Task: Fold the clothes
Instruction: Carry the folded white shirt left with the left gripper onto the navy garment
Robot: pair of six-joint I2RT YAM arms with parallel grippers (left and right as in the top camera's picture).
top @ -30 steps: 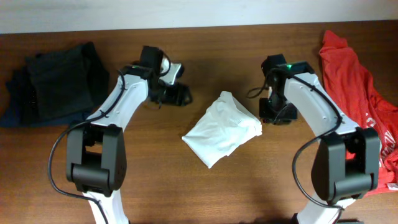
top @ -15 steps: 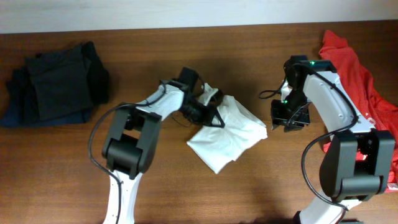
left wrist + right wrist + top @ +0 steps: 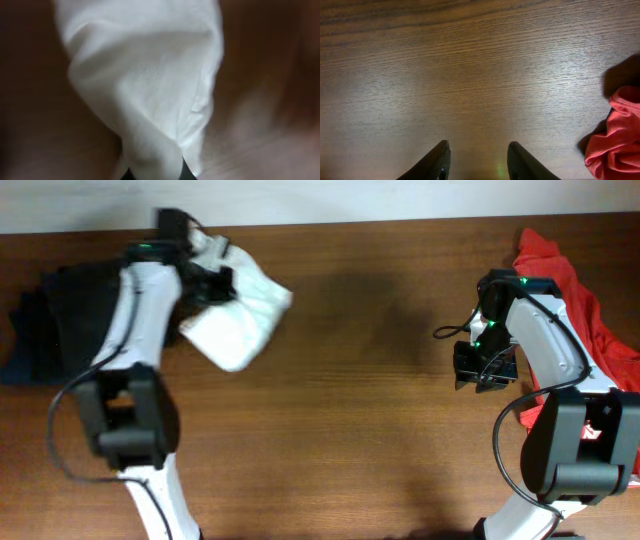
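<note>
The folded white T-shirt [image 3: 238, 322] hangs bunched in the air at the far left of the table, next to the dark pile. My left gripper [image 3: 213, 280] is shut on its upper edge. In the left wrist view white cloth [image 3: 145, 75] fills the middle of the frame and is pinched at my left gripper [image 3: 155, 172]. The red T-shirt [image 3: 572, 292] lies crumpled at the right edge, and a fold of the red T-shirt [image 3: 617, 137] shows at the right of the right wrist view. My right gripper [image 3: 482, 373] [image 3: 477, 161] hovers over bare wood just left of it, open and holding nothing.
A pile of dark folded clothes [image 3: 75, 315] lies at the far left, partly under the left arm. The wooden table [image 3: 360, 410] stretches between the two arms. The far edge meets a pale wall [image 3: 350, 200].
The left gripper shut on the white T-shirt at the table's middle and carried it up and left toward the dark pile. The right gripper drew back to the right, toward the red T-shirt.
</note>
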